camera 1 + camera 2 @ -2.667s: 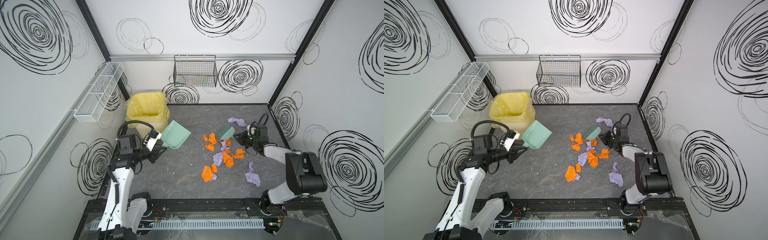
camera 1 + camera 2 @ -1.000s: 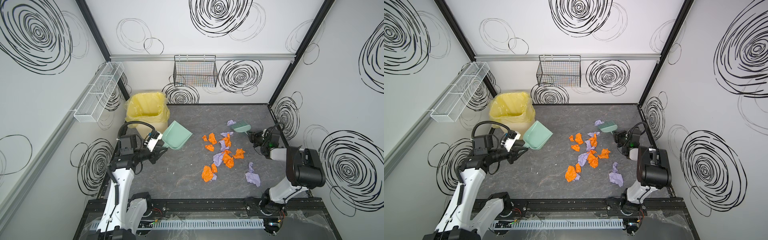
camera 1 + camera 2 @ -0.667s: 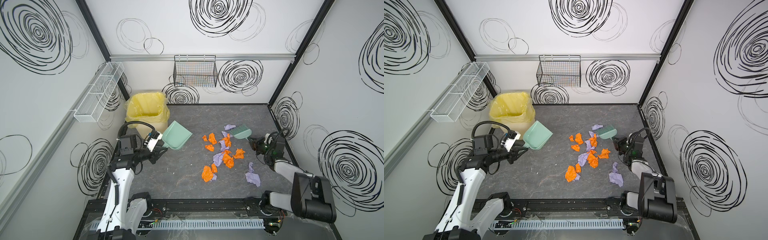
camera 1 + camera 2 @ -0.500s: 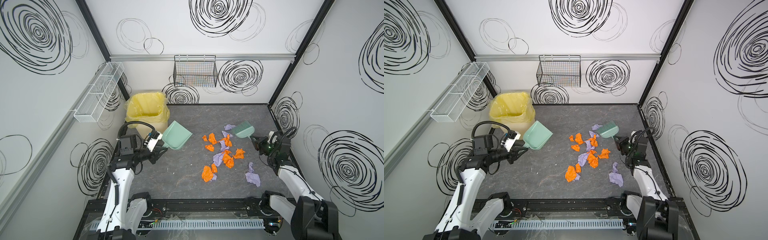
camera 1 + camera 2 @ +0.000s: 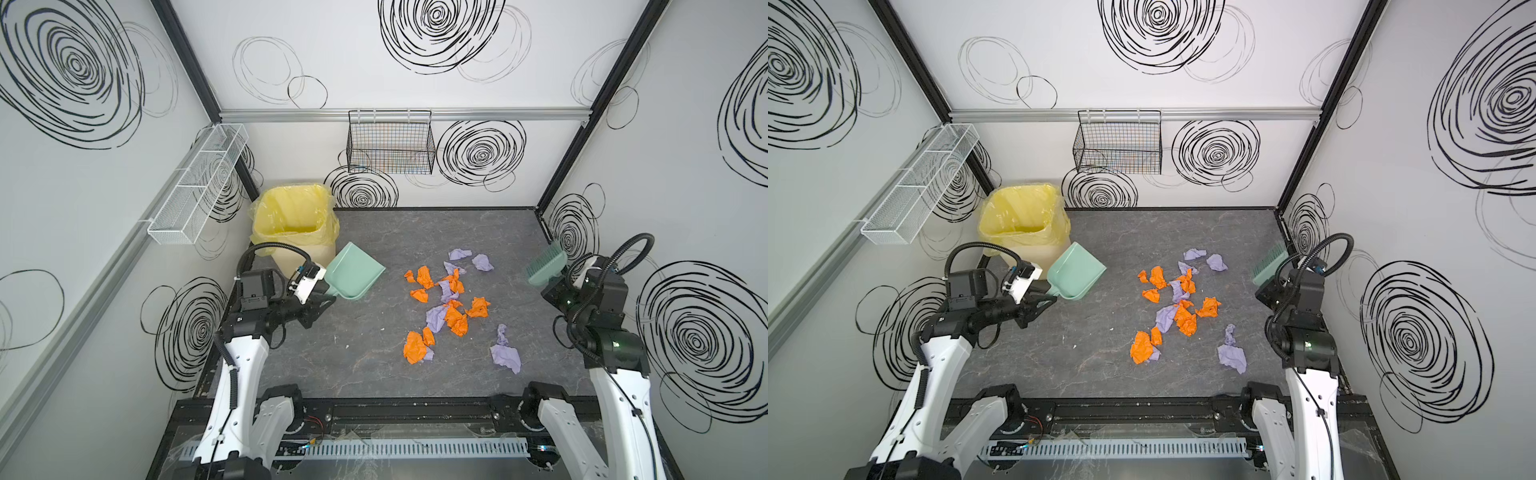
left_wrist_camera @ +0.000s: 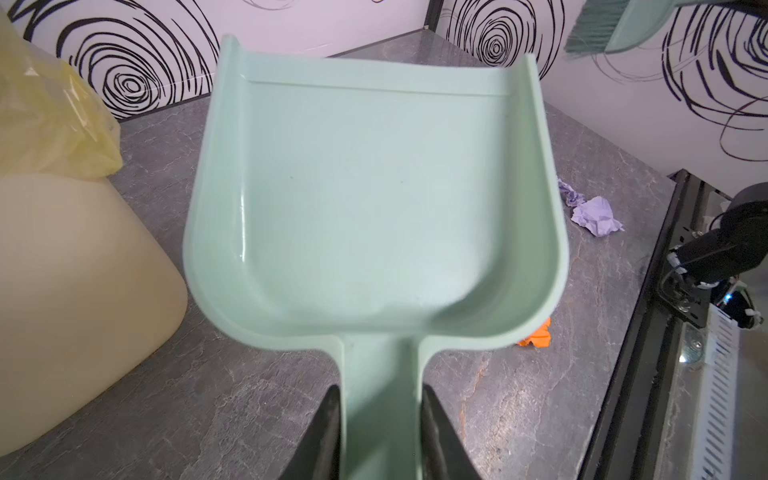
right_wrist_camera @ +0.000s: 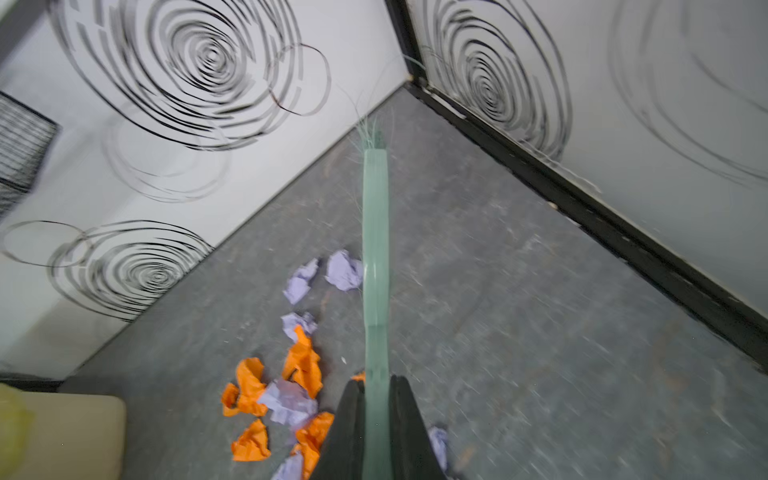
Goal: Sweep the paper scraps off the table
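Observation:
Several orange and lavender paper scraps (image 5: 455, 322) (image 5: 1185, 320) (image 7: 291, 399) lie right of the middle of the dark grey table (image 5: 365, 357). One lavender scrap (image 5: 506, 359) lies apart, nearer the front right. My left gripper (image 5: 328, 296) (image 5: 1048, 294) (image 6: 380, 392) is shut on the handle of the empty mint-green dustpan (image 5: 353, 270) (image 6: 374, 187), left of the scraps. My right gripper (image 5: 550, 289) (image 5: 1264, 291) (image 7: 376, 380) is shut on the green brush (image 5: 546, 264) (image 7: 375, 249), which it holds above the table by the right wall, bristles pointing to the back.
A bin with a yellow bag (image 5: 266, 216) stands at the back left, just behind the dustpan. A black wire basket (image 5: 390, 145) hangs on the back wall and a white wire shelf (image 5: 195, 187) on the left wall. A black frame edges the table's front (image 5: 395, 405).
My right arm has pulled the brush away from the scraps, rightward and up toward the right wall. The back lavender scraps sit closer to the pile. The left arm and dustpan have not moved.

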Tool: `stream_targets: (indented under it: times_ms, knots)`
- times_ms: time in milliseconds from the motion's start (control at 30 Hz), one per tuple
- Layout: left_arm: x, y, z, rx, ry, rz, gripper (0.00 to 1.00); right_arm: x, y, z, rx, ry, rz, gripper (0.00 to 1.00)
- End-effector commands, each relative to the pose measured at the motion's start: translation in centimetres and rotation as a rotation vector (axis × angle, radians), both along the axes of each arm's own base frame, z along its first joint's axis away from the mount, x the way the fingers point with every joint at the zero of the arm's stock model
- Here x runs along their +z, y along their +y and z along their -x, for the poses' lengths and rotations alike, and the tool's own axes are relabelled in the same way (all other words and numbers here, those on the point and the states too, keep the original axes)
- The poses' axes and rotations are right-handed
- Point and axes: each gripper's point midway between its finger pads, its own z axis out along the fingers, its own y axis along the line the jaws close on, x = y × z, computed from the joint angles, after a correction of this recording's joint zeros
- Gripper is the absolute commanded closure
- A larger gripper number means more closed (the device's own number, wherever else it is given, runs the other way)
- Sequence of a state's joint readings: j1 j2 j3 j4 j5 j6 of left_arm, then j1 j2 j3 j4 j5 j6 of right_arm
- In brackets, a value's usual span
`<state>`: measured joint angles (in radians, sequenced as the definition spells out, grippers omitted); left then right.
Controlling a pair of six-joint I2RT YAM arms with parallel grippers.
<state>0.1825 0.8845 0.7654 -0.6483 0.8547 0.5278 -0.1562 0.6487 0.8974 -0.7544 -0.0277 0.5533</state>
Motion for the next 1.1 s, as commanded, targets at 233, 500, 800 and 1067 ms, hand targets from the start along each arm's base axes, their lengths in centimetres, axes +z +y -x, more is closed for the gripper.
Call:
stream_targets:
  times_ms: [233, 500, 800, 1067]
  knots:
    - [0.4, -0.7, -0.2, -0.026, -0.030, -0.001, 1.00, -0.6, -1.7, 7.6, -0.122, 0.297, 0.086, 1.00]
    - [0.1, -1.3, -0.1, -0.049, -0.019, -0.003, 1.00, -5.4, 0.4, 8.6, -0.011, 0.436, 0.026, 1.00]
    - [0.3, -2.0, 0.4, -0.081, -0.027, -0.003, 1.00, -9.2, 0.9, 8.9, 0.019, 0.586, 0.061, 1.00]
    - [0.1, -2.3, 0.5, -0.099, -0.017, 0.002, 1.00, -10.4, 1.6, 8.4, 0.073, 0.680, 0.079, 1.00]
